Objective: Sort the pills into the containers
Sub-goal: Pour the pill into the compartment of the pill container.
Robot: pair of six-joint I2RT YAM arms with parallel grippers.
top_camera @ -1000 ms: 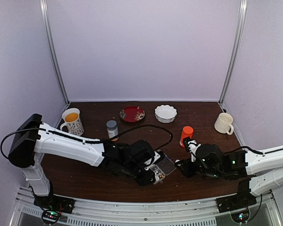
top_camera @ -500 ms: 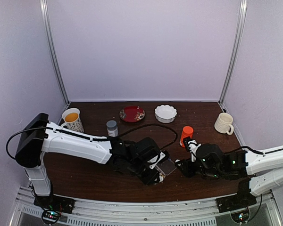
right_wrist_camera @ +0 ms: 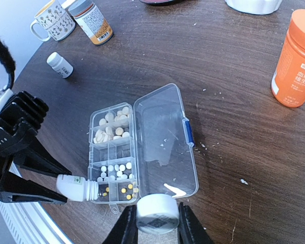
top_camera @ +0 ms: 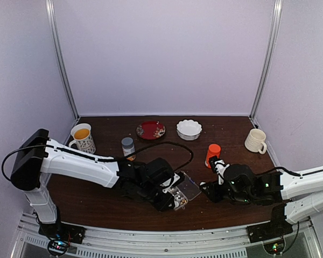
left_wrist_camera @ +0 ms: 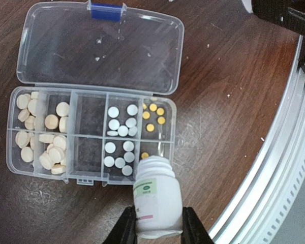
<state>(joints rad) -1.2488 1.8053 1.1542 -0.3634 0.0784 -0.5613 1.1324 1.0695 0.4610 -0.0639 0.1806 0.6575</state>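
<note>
Pill box (left_wrist_camera: 91,137) lies lid-open at table's 6 o'clock edge, betw both arms. Cream, white & yellow pills (left_wrist_camera: 120,124) fill most cells; middle column empty, so sorting looks partly done. Left gripper (left_wrist_camera: 155,231) clamps small white bottle (left_wrist_camera: 156,203), mouth toward 12, over yellow cell; box long axis 9–3 in left wrist view. Right gripper (right_wrist_camera: 157,223) pinches white cap (right_wrist_camera: 156,213).

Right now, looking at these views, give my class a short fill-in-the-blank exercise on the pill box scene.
1. The left gripper holds a small ____ bottle tipped over the pill box.
2. The pill box lid is ____.
3. The yellow pills lie in the cells nearest the ____ bottle.
4. The right gripper holds a round white ____.

Missing words: white; open; white; cap
</note>
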